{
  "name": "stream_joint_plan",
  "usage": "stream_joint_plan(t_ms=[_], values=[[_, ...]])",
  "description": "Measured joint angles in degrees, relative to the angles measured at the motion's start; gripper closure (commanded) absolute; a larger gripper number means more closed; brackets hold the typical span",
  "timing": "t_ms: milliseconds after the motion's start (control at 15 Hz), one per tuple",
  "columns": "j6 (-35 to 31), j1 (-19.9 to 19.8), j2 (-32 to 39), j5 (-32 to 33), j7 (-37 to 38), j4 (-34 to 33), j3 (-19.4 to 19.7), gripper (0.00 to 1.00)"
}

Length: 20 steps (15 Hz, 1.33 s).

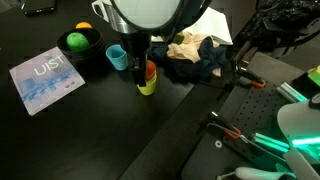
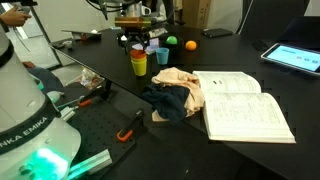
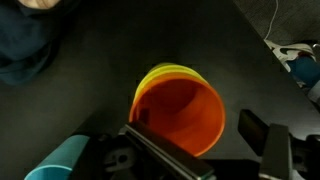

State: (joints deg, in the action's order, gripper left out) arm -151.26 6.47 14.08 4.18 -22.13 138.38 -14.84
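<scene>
An orange cup point(image 3: 178, 110) sits nested in a yellow cup point(image 3: 160, 72) on the black table. In the wrist view my gripper point(image 3: 215, 145) is open just above it, with one finger across the cup's near rim and the other outside its wall. Both exterior views show the gripper point(image 1: 137, 60) point(image 2: 136, 44) hanging right over the cup stack point(image 1: 147, 80) point(image 2: 139, 64). A light blue cup point(image 1: 117, 57) point(image 2: 156, 55) stands right beside the stack, and its rim shows in the wrist view point(image 3: 62, 160). Nothing is gripped.
A heap of dark blue and cream cloth point(image 1: 195, 55) point(image 2: 175, 95) lies close by. An open book point(image 2: 245, 105), a tablet point(image 2: 295, 57), a black bowl with a green ball point(image 1: 76, 42), an orange ball point(image 2: 190, 45) and a printed booklet point(image 1: 45, 80) lie on the table.
</scene>
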Motion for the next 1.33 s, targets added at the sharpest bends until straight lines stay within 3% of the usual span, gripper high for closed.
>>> stream_joint_plan(t_ms=[467, 533, 1333], values=[[0.07, 0.01, -0.17, -0.02, -0.22, 0.17, -0.04, 0.96], [0.07, 0.01, -0.17, -0.02, -0.25, 0.19, -0.04, 0.99], [0.31, 0.01, -1.84, -0.01, -0.55, 0.12, -0.01, 0.98]])
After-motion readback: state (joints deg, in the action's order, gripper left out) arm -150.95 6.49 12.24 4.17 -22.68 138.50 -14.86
